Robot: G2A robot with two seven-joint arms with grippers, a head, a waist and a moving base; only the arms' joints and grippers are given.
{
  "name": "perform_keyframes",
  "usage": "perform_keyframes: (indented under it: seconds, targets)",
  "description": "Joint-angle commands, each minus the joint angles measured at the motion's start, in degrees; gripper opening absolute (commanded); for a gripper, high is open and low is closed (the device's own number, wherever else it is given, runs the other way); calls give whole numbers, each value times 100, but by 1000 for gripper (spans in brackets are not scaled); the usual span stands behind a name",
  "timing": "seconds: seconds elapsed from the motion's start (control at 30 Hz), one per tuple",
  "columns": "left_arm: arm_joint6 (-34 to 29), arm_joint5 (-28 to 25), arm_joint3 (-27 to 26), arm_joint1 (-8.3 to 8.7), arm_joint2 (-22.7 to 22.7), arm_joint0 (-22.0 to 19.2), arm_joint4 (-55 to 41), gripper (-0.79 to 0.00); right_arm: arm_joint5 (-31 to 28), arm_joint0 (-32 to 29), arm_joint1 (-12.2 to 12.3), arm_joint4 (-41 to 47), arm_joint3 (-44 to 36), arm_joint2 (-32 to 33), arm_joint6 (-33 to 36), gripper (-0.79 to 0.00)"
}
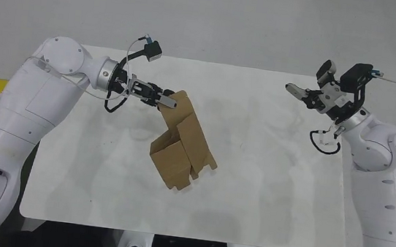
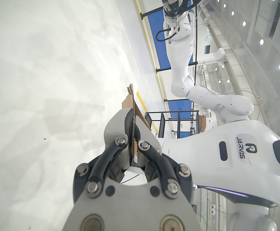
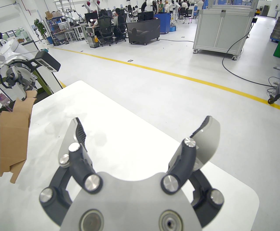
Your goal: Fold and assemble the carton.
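In the top view, the brown carton [image 1: 181,144] is near the middle of the white worktop [image 1: 271,191], a bit to the left side. It is partly opened into a box shape. Its long side runs from the far end, by the left pincer [image 1: 167,101], down toward the near edge and a little to the right. The open mouth faces the left pincer. The left pincer is closed on the carton's far top edge. The low end seems to rest on the worktop, but I cannot be sure. The right pincer [image 1: 295,90] is by the far right corner, well apart from the carton, with its fingers spread.

In the left wrist view, the left pincer [image 2: 132,129] pinches a thin edge of the carton [image 2: 131,96]. The cardboard is seen edge-on and points straight away from the pincer.

In the right wrist view, the right pincer [image 3: 142,119] is wide open with nothing in it, above the worktop [image 3: 109,135]. The carton [image 3: 15,135] is far off to one side, with its top corner held up by the left pincer [image 3: 21,94].
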Motion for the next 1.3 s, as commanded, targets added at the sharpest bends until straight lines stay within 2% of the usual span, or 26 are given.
perform_keyframes:
  seconds: [0.0,0.97,1.17,1.27]
  targets:
    - [0,0,0,0,0,0,1,-785,0,0,0,0,0,0,0,0]
    - [0,0,0,0,0,0,1,-785,35,-67,-2,10,-80,-41,-7,0]
    - [44,8,-13,0,-2,17,7,-785,-389,82,3,601,126,-408,708,0]
    - [202,68,-214,18,-45,105,161,-785,-485,213,-8,941,273,-643,1063,0]
